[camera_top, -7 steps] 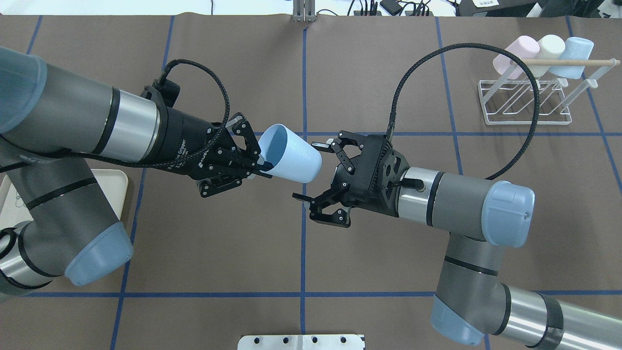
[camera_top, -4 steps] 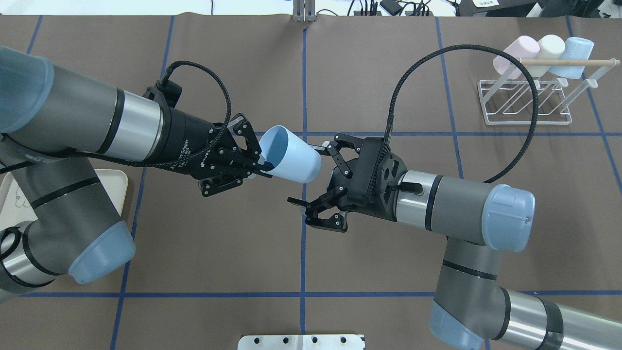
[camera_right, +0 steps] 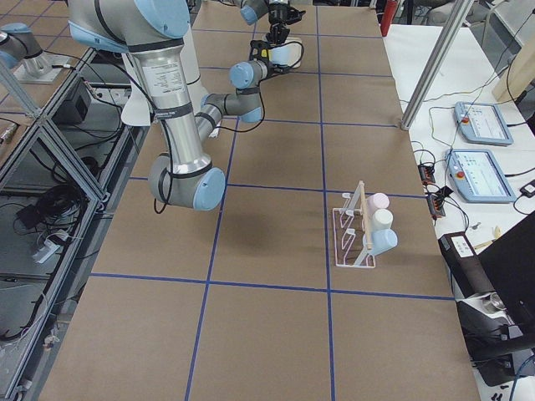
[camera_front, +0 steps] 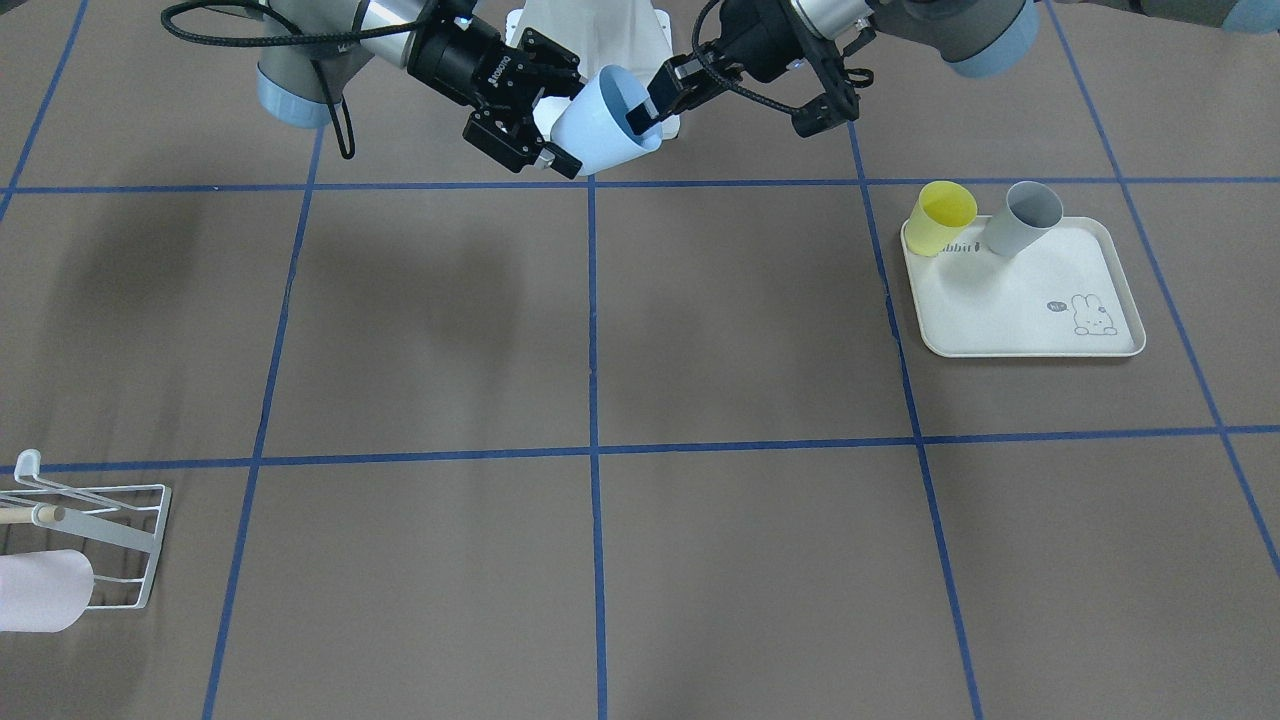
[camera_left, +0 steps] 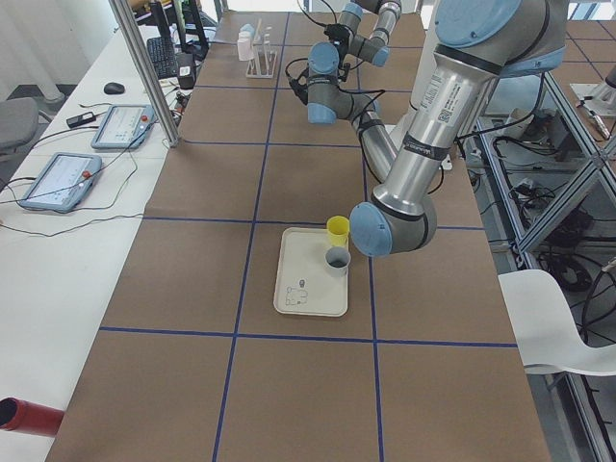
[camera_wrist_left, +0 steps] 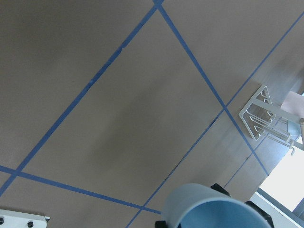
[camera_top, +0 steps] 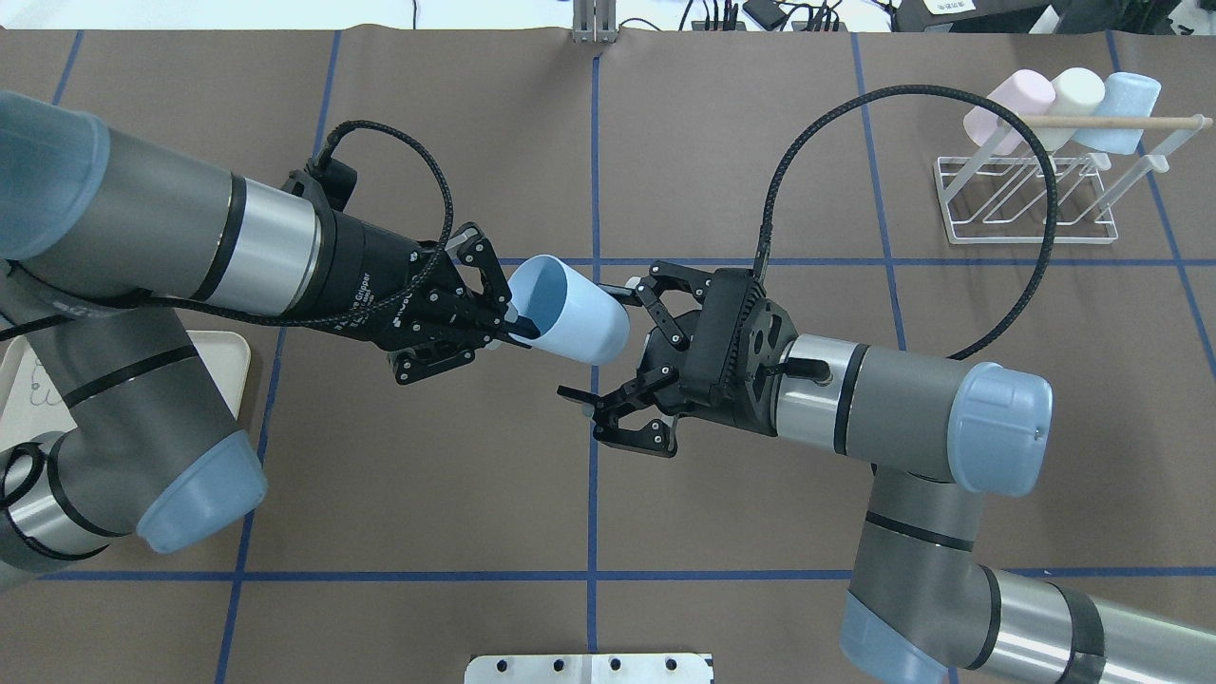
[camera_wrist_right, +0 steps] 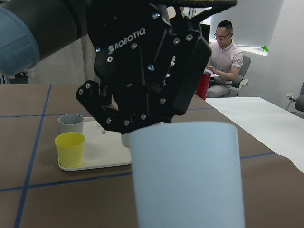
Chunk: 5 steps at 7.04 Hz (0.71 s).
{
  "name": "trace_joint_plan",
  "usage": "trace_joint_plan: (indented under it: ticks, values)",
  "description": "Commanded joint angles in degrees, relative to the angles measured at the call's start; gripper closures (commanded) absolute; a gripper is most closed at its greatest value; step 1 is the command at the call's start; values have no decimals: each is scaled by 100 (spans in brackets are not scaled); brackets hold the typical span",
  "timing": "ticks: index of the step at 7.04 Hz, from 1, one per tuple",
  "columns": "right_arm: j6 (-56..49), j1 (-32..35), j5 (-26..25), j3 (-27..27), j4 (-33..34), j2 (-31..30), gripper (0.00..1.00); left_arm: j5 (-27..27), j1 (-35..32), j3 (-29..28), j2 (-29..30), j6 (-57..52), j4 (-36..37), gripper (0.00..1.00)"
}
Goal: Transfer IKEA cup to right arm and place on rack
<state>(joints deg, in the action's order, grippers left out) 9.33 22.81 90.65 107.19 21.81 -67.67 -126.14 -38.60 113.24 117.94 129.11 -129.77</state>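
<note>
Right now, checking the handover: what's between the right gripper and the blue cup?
Nothing: in the overhead view the open right gripper straddles the base of the blue cup.

Grey tubular links on left arm point(camera_top: 142, 228) and right arm point(camera_top: 902, 408), banded in brushed silver, capped pale blue at the joints. Black left gripper point(camera_top: 513, 321) and right gripper point(camera_top: 597, 337), linkages dotted with small silver screws. White ROBOTIQ lettering point(camera_wrist_right: 127, 41) across the left housing; smaller print on its sleeve, possibly "Gripper". Braided black cables point(camera_top: 950, 92) looped off each wrist.

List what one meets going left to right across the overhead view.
The cream tray → left gripper → held blue cup → right gripper → rack, bearing pink cup, white cup, racked blue cup.
</note>
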Motion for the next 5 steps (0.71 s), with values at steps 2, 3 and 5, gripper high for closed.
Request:
trace_joint_plan:
  ticks: [2, 3, 5]
  values:
    - [7, 5, -12, 92, -1, -53, 48, -7, -7, 57, -8, -9, -4, 100]
    - [7, 5, -21, 101, -1, -105, 60, -7, -7, 57, -8, -18, -13, 89]
    - [7, 5, -21, 197, -1, -263, 63, -16, -16, 40, -17, -148, -180, 0]
